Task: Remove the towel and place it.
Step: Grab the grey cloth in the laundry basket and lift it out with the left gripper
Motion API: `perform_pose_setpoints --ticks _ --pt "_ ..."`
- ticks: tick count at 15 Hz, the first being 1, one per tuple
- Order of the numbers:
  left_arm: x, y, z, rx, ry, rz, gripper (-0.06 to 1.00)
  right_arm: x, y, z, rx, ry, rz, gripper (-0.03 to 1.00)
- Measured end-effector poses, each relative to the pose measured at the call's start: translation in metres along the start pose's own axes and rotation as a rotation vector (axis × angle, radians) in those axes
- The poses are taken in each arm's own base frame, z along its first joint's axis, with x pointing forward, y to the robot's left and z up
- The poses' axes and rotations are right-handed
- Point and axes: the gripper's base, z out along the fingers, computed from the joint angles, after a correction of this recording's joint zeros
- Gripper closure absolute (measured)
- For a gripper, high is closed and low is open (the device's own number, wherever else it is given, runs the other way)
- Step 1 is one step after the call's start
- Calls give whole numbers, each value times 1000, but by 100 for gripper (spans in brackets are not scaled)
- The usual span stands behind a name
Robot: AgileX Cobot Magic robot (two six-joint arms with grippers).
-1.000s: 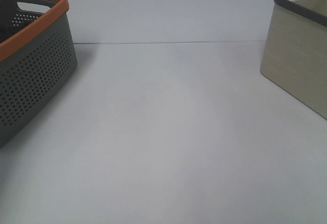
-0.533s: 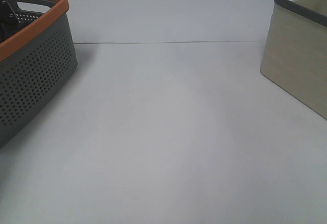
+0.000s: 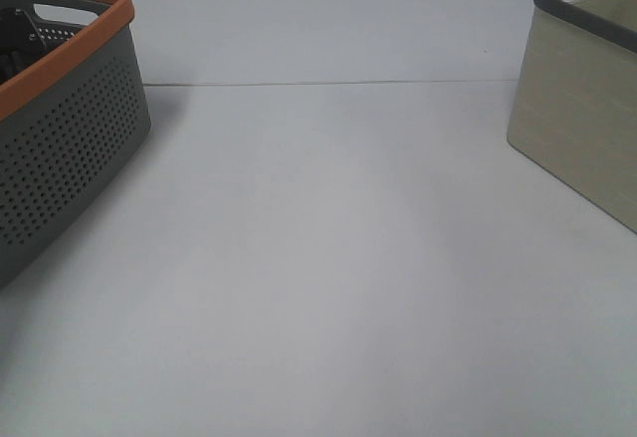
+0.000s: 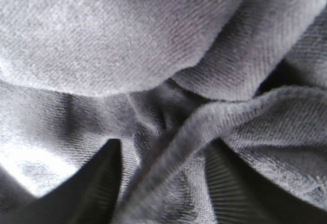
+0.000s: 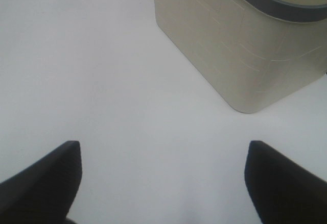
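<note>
- A grey basket (image 3: pixel 70 148) with small holes all over its wall and an orange rim stands at the left edge of the desk (image 3: pixel 328 258). It is cut off by the side of the high view. Its inside is dark, and what lies in it cannot be made out from there.
- The towel (image 4: pixel 127 35) fills the whole left wrist view. It is dark grey-blue terry cloth, rumpled into soft bulges and deep creases, and a thick hemmed edge runs slantwise across it.
- The left claw (image 4: pixel 163 147) is right down on the towel. Its two dark fingers (image 4: pixel 92 188) stand on either side of the hemmed fold, with cloth bunched in the gap between them. I cannot tell whether they have clamped on it. That view does not show what the towel lies in.
- The middle of the desk is a plain white top with one thin seam running across it, far from the camera.
- The right claw (image 5: pixel 163 145) hangs above the bare desk with its two dark fingers (image 5: pixel 46 178) spread wide apart and nothing between them.
- A beige basket (image 3: pixel 577 128) with a dark grey rim stands at the right edge of the desk, well apart from the grey one. In the right wrist view it sits near the right claw, not touching it.
</note>
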Motion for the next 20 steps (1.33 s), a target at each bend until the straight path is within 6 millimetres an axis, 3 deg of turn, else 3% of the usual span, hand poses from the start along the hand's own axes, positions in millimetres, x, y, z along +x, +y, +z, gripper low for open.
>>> perform_pose_setpoints --ticks 4,6,8,9,12,14,20 --pt "-3 -1 0 12 -28 -32 52 0 0 0 0 0 0 19" --pt "-3 -2 0 18 -37 -45 64 0 0 0 0 0 0 19" --pt "-6 -4 -1 28 -31 -35 89 0 0 0 0 0 0 19" --pt "-5 -5 -2 36 -17 -26 94 0 0 0 0 0 0 19" --pt "-4 -5 -12 30 4 -2 94 0 0 0 0 0 0 19" --pt "-5 0 -37 -7 -11 -1 94 0 0 0 0 0 0 19" --pt "0 -2 -154 -102 -115 -155 94 0 0 0 0 0 0 19"
